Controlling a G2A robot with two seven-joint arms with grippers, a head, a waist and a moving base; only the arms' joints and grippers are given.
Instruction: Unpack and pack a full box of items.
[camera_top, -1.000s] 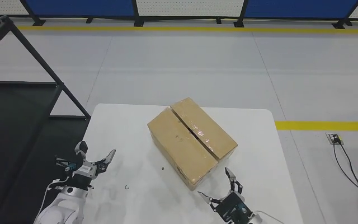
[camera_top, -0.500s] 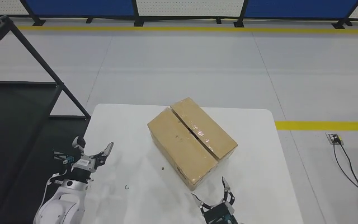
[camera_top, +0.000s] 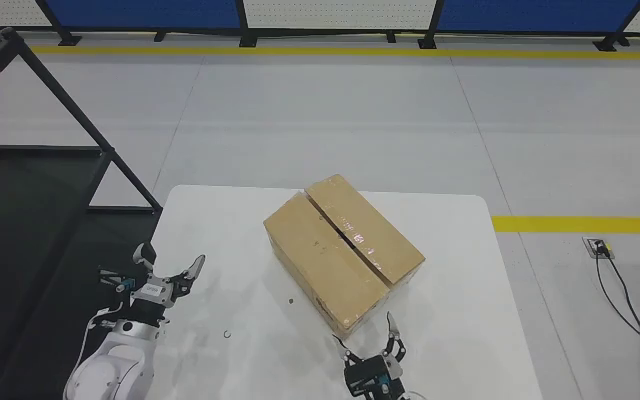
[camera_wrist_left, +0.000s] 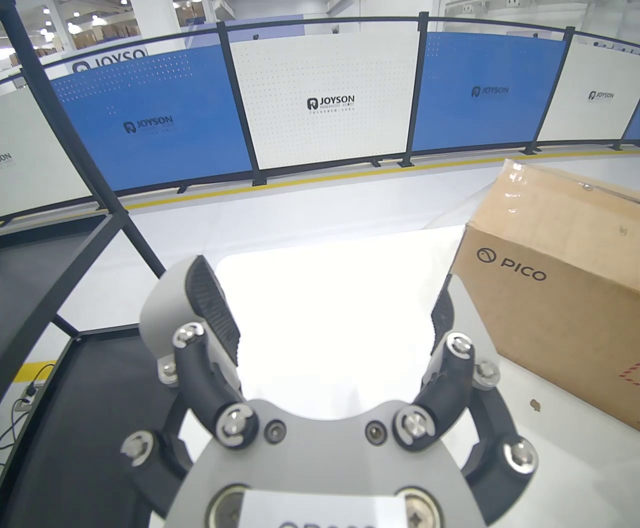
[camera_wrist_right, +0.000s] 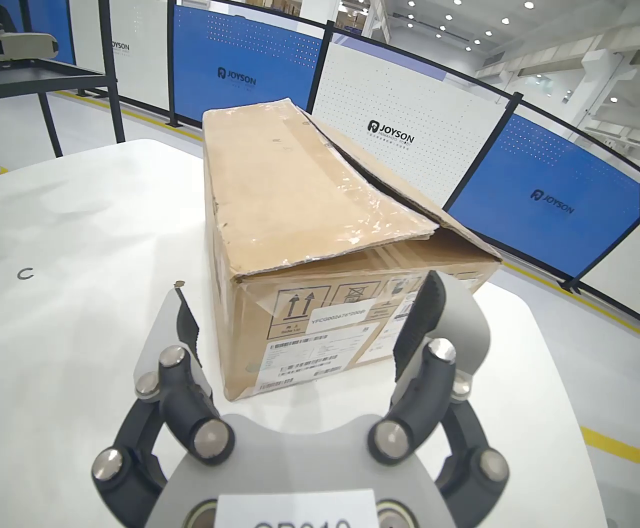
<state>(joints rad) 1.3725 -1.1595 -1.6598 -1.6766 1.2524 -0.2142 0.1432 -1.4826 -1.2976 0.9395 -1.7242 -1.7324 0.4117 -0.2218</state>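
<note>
A brown cardboard box (camera_top: 343, 251) lies at an angle in the middle of the white table (camera_top: 230, 210), its two top flaps down with a dark seam between them. My left gripper (camera_top: 167, 265) is open at the table's left edge, well clear of the box (camera_wrist_left: 545, 280); in its own view the left gripper (camera_wrist_left: 325, 295) holds nothing. My right gripper (camera_top: 366, 343) is open near the front edge, just short of the box's labelled end (camera_wrist_right: 325, 325); in the right wrist view the right gripper (camera_wrist_right: 305, 320) is empty, and one flap is slightly lifted.
A small dark ring (camera_top: 228, 333) and a tiny brown speck (camera_top: 290, 297) lie on the table between the grippers. A black metal frame (camera_top: 60, 110) with a dark lower shelf stands left of the table. Blue and white fence panels (camera_wrist_left: 325, 100) close off the floor behind.
My right gripper has shifted left along the front edge and now faces the box's near end. My left gripper has barely moved. The box has not moved.
</note>
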